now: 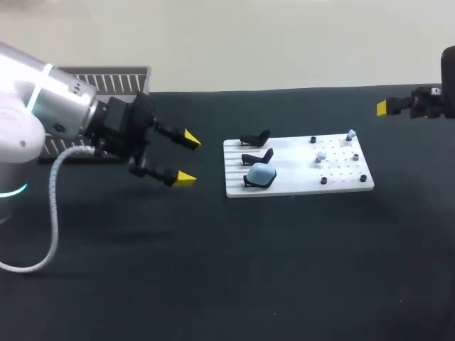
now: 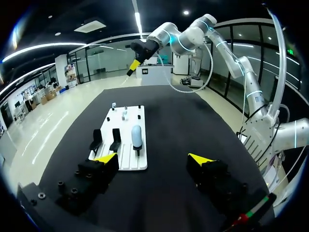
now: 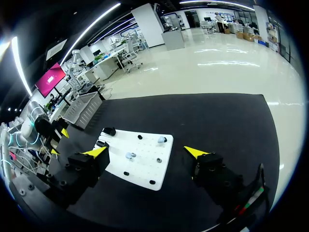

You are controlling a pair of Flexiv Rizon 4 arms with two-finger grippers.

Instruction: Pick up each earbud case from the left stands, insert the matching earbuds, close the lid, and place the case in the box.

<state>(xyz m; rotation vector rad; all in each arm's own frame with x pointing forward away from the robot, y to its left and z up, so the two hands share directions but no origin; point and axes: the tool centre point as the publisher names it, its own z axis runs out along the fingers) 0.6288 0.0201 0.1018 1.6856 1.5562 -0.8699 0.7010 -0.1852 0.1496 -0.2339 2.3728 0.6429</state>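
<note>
Though mostly cut off in head view, right gripper [image 3: 146,152] agape and empty; left gripper [image 1: 188,160] likewise.

A black table [image 1: 284,270] carries a white board [image 1: 291,186] and a grey slatted box [image 1: 106,74].

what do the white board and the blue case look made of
Board: likely rigid plastic, matte white. It is flat with crisp edges and is grooved at the stand end. Case: probably smooth plastic, pale blue, with a soft sheen on its rounded shell. Looks alone can't confirm either.
</note>
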